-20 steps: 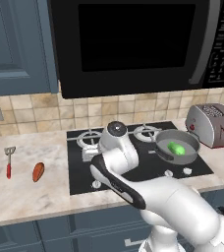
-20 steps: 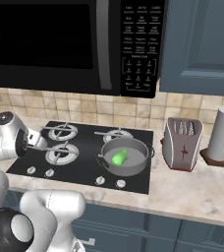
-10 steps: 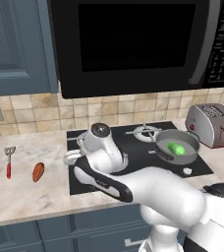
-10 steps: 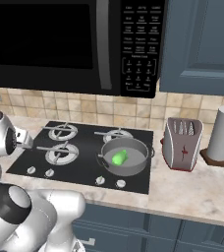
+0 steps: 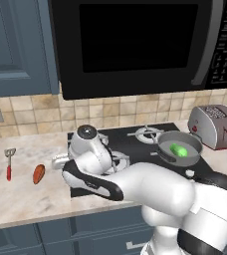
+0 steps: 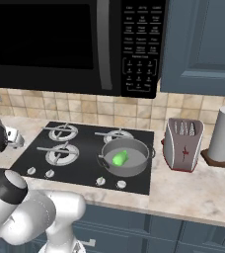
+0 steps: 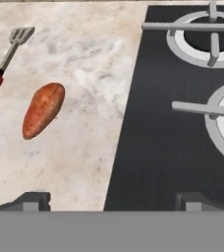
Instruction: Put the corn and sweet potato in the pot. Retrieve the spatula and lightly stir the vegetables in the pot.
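One vegetable is already in: the corn (image 5: 178, 150) lies in the pot (image 5: 161, 145) on the front right burner, so the step in hand is fetching the sweet potato (image 7: 43, 110). It lies on the counter (image 5: 21, 194) just left of the stove (image 7: 153, 123), with the spatula (image 5: 8, 163) a little farther left, apart from it. The gripper (image 7: 110, 201) hangs above the stove's left edge, its fingers spread wide and empty. Next it likely has to shift left until the potato sits between the fingers, then drop and close across its narrow width. The counter is pale marble, seemingly flat and bare around the potato. Behind runs a tan tile backsplash, a black microwave (image 5: 145, 45) hangs over the stove, and a toaster (image 6: 182, 144) and paper towel roll (image 6: 223, 134) stand at the right
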Robot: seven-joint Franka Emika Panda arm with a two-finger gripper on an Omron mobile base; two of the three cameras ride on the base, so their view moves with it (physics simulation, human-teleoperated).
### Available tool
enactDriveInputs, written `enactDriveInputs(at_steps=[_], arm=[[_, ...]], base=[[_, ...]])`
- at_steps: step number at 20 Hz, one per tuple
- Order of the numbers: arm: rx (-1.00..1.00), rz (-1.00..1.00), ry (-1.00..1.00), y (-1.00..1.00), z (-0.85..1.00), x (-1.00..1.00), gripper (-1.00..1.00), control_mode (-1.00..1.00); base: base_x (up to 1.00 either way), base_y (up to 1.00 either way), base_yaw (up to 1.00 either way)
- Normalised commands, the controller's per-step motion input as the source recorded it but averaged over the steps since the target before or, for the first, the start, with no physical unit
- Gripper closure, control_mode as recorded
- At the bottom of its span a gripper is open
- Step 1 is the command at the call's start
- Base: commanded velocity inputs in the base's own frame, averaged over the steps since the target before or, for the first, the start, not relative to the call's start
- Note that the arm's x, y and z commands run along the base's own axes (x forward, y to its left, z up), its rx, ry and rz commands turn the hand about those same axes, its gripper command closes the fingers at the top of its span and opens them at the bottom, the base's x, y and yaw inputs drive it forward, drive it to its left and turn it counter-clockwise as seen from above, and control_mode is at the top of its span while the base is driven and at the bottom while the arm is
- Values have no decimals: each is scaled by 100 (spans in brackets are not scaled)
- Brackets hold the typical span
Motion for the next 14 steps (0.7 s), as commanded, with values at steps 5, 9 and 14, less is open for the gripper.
enactDriveInputs(at_steps=[5,9,14], arm=[[-4,0,12,40,0,4,-100,-100],[-1,0,9,42,0,9,-100,-100],[0,0,2,38,-1,1,-100,-100]], base=[[0,0,0],[0,0,0],[0,0,0]])
